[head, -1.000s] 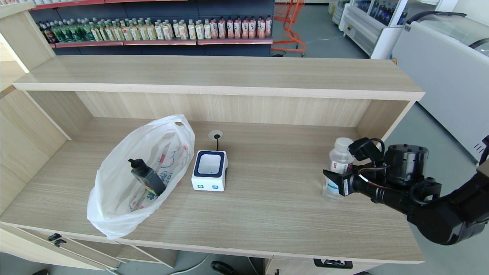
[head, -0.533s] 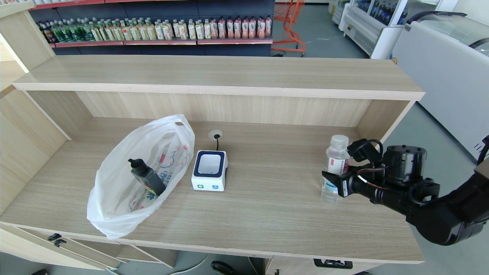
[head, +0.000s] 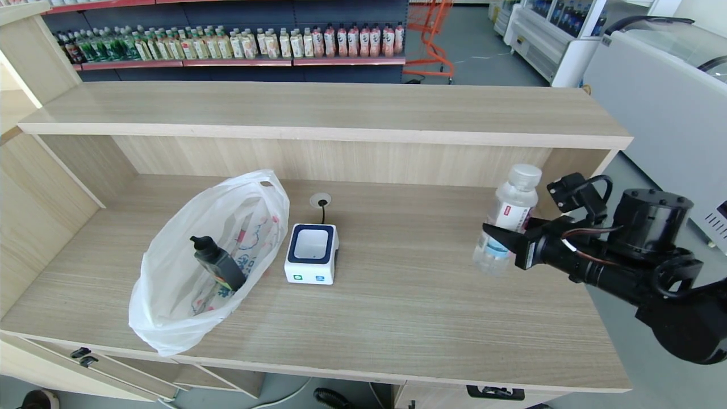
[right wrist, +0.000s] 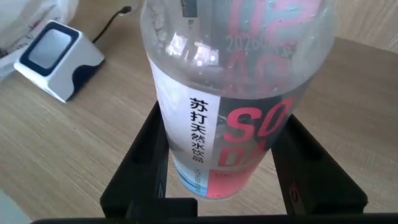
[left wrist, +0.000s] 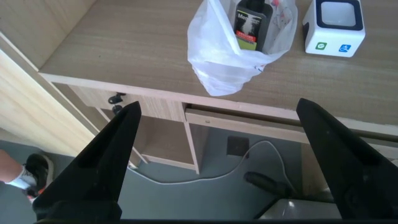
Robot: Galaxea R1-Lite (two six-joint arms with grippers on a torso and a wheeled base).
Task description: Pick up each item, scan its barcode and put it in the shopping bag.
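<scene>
A: What's changed?
B: The right gripper [head: 502,241], pinching the clear water bottle [head: 514,201] low on its body, now holds it lifted off the counter [head: 397,307], tilted, well right of the barcode scanner [head: 312,253].
A: Meaning?
B: Pickup looks done. Scan is next, then the shopping bag [head: 164,307].

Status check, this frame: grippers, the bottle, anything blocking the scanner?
Right gripper shut on water bottle, held off the counter. Left gripper open, out past counter front. Nothing between bottle and scanner; shopping bag beyond, dark bottle inside.
</scene>
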